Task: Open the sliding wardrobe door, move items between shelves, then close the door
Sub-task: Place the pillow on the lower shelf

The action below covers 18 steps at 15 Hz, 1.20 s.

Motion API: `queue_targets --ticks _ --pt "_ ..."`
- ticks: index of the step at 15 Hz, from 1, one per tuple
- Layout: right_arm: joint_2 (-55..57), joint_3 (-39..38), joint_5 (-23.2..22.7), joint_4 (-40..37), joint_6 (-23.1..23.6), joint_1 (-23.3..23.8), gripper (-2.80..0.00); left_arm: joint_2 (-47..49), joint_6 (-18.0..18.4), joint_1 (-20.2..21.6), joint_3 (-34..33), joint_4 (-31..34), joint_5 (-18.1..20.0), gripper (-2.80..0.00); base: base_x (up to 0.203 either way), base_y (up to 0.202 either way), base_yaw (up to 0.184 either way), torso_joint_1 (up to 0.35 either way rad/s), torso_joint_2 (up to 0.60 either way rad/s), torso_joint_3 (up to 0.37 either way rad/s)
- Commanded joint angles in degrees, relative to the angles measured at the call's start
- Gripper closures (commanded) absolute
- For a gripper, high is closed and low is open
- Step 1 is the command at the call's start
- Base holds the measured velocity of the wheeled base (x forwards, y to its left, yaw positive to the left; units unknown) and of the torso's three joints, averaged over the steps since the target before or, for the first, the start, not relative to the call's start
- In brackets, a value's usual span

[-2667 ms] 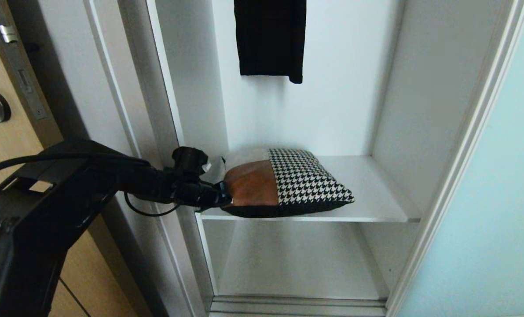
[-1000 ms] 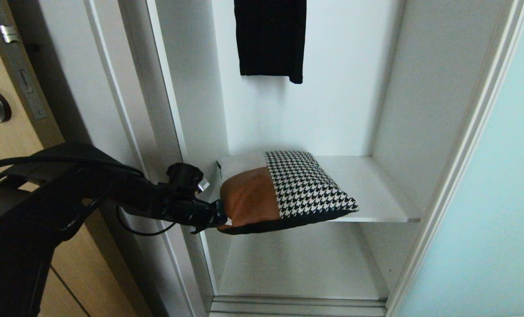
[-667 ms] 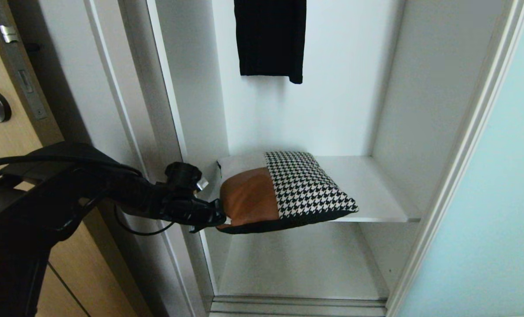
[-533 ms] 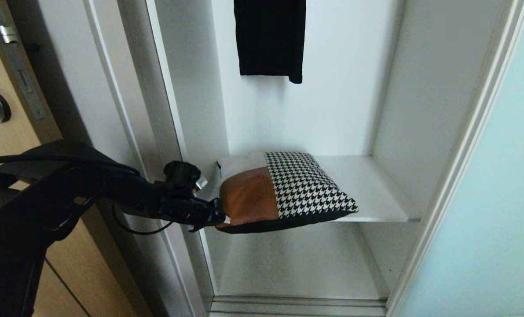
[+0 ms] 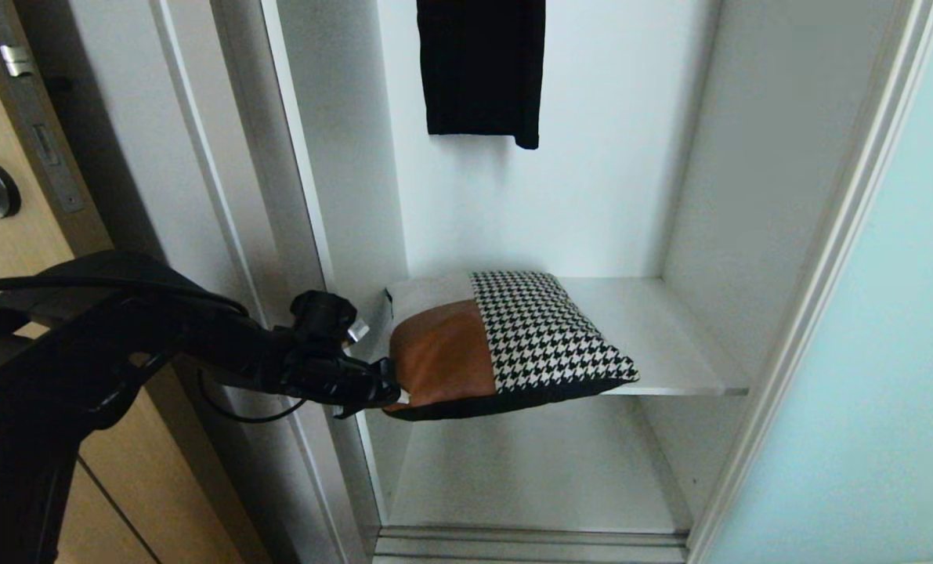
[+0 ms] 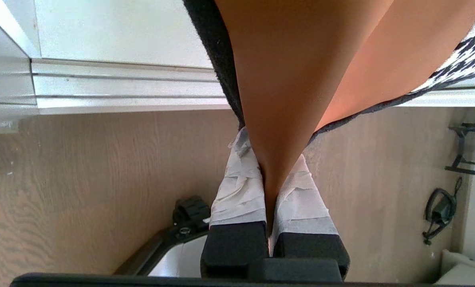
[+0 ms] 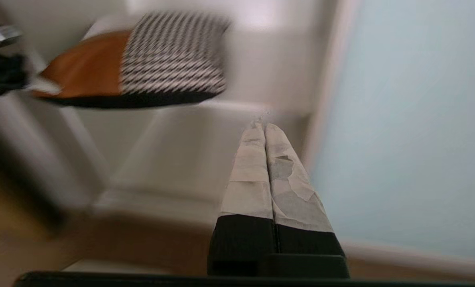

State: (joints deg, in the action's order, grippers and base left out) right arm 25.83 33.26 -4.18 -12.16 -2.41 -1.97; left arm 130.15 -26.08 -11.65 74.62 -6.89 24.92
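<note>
At centre-left of the head view, the left gripper (image 5: pixel 392 385) pinches the cushion (image 5: pixel 505 341) by its tan corner; soft and light, it likely sags, while the right gripper (image 7: pixel 264 126) is closed, empty.

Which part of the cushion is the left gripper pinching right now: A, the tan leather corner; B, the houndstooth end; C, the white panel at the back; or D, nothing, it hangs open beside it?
A: in the left wrist view, the left gripper is shut on the tan leather corner of the cushion.
</note>
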Motion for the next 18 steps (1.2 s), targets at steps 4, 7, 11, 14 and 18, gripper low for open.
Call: queue_targets --ticks 4,7,11,14,18 --pt "34.44 13.35 -9.21 -0.52 -7.96 -1.53 0.00 -3.37 -0.38 -0.37 -0.55 0.91 0.04 0.00 0.000 0.000 0.000 0.000 0.00 0.000" --pt "50.04 21.26 -15.43 -0.26 -12.13 -2.04 0.00 -3.67 -0.29 -1.27 -1.93 0.48 0.04 0.00 0.000 0.000 0.000 0.000 0.00 0.000" --pt "70.42 31.70 -18.62 -0.11 -14.68 -2.54 0.00 -3.15 0.85 -1.44 -1.93 0.82 -0.13 0.00 0.000 0.000 0.000 0.000 0.00 0.000" --pt "81.20 36.52 -19.16 5.22 -15.72 -2.75 0.00 -3.50 0.85 -2.16 -2.02 0.84 -0.04 0.00 0.000 0.000 0.000 0.000 0.00 0.000" --pt "92.29 44.56 -17.59 9.47 -17.36 -3.64 0.00 -4.60 0.77 -3.63 -3.82 0.91 -0.13 0.00 0.000 0.000 0.000 0.000 0.00 0.000"
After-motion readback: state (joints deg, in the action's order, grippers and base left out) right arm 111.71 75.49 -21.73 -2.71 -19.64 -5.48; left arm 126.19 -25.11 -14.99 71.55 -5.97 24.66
